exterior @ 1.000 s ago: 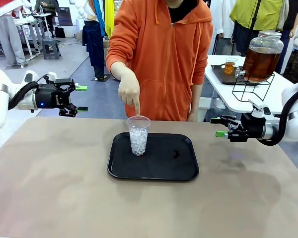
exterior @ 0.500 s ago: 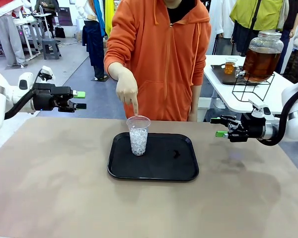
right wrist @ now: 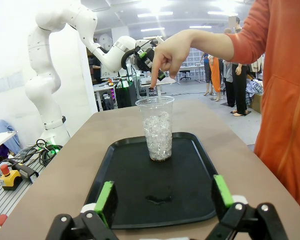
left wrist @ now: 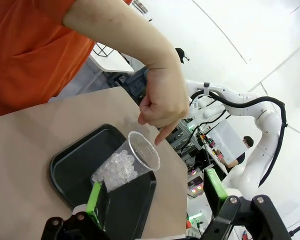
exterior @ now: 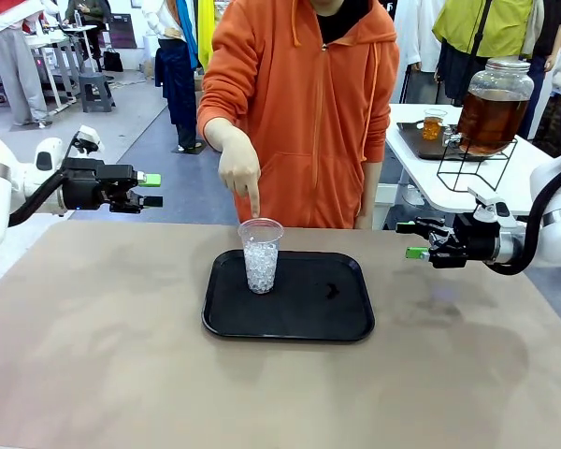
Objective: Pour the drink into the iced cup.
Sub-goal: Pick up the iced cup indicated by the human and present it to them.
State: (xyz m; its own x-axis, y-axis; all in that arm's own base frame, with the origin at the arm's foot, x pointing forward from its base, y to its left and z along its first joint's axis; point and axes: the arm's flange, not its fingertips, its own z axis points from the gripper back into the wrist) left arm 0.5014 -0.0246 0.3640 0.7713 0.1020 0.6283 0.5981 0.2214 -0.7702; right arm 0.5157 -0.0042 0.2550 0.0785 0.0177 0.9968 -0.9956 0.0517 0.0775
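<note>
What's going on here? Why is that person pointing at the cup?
A person's hand points a finger down at the iced cup, which stands on a black tray in the middle of the table. The left gripper and the right gripper hang open in the air at either side, holding nothing. The brown drink sits in a big jar on another table behind, so nothing is poured yet.

Person's hand [left wrist: 165, 97], forefinger down, over iced cup [left wrist: 127, 162] on black tray [left wrist: 70, 172].
</note>
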